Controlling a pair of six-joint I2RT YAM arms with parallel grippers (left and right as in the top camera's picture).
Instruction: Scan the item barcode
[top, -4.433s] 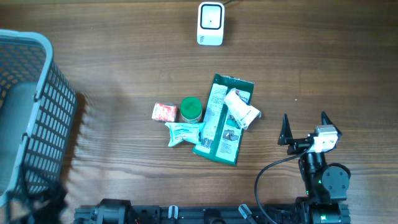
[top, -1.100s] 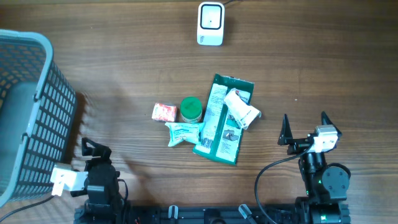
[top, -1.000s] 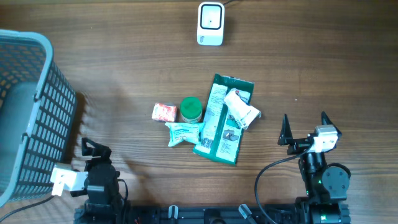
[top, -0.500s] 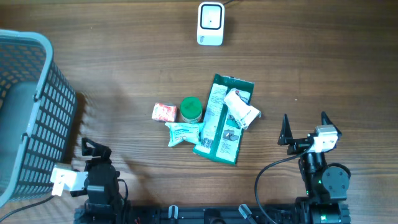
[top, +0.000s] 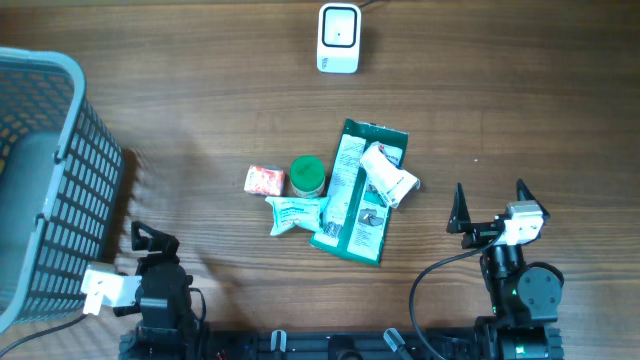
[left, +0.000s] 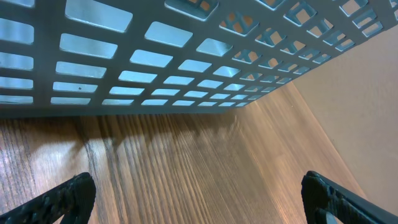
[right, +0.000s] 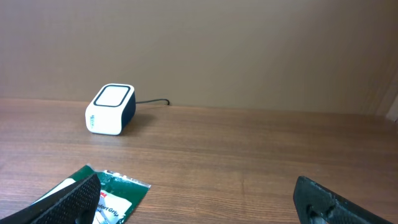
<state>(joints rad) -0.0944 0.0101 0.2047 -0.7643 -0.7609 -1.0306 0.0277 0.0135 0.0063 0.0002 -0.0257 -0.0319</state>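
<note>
Starting w/ right gripper (top: 489, 200) and left gripper (left: 199, 198) both gaping wide, empty; prob. best taking white tube (top: 388, 173) off green packet (top: 352, 222) w/ right, turning it twd far scanner (top: 339, 38).

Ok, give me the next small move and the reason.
Probably reach the right arm forward-left toward the white packet atop the green packet: its jaws stand open and empty, it sits nearest, and nothing lies at the scanner yet.

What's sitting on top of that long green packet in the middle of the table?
A crumpled white pack lies across its right edge, near the far end. The part of the packet beneath it is covered, and nothing under the packet can be seen.
</note>
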